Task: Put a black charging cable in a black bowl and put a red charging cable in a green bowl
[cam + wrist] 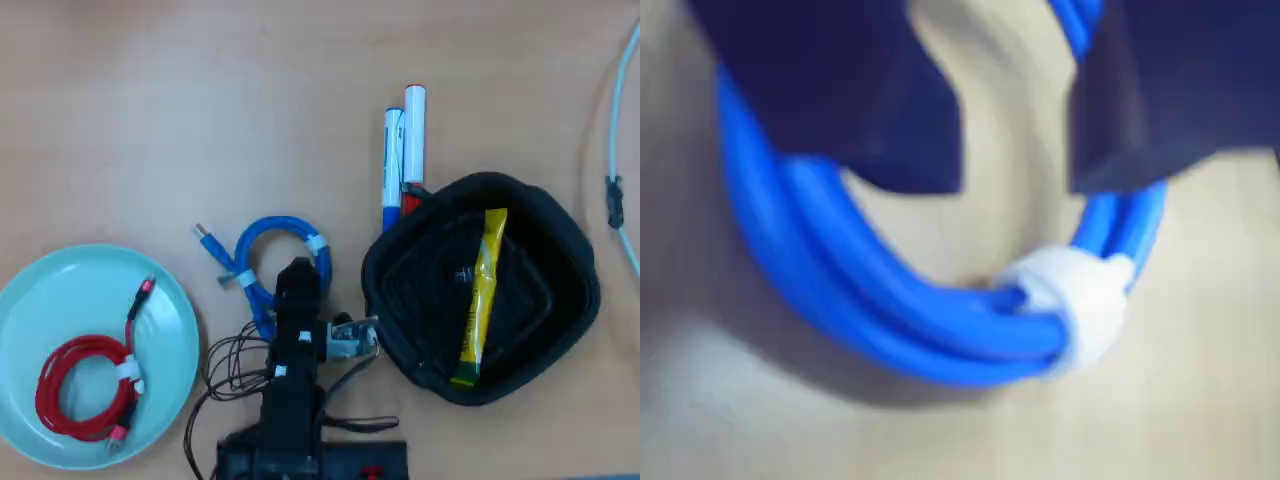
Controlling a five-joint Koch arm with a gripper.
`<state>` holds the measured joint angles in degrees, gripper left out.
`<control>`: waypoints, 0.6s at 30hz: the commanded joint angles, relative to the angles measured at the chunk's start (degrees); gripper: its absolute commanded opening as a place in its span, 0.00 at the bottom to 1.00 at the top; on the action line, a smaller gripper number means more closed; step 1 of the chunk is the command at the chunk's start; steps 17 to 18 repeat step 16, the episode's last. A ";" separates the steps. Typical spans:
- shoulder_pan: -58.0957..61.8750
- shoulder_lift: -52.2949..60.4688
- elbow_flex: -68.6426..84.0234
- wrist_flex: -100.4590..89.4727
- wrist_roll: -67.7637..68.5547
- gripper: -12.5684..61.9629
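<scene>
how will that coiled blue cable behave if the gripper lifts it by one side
The blue cable is looped and bound by white ties, so it should probably lift as one bundle. Its free plug end may dangle. The smooth, round strands could slip between the gripper jaws.

A desk-like hobby setup: light wood tabletop (150, 120), marker pens (403, 150), coiled charging cables (285, 250).

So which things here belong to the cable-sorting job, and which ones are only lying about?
Job:
red cable, already in the green bowl
black bowl
blue cable, under the gripper

Lying about:
two markers
yellow packet
</scene>
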<state>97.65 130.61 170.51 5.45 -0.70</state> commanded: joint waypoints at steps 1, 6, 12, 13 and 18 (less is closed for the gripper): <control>0.97 5.36 3.16 1.23 0.35 0.20; 1.93 5.36 7.29 0.97 0.35 0.20; 1.58 5.36 9.93 0.88 0.97 0.20; 1.49 5.36 9.93 0.88 0.88 0.20; 1.49 5.45 10.02 0.88 0.88 0.20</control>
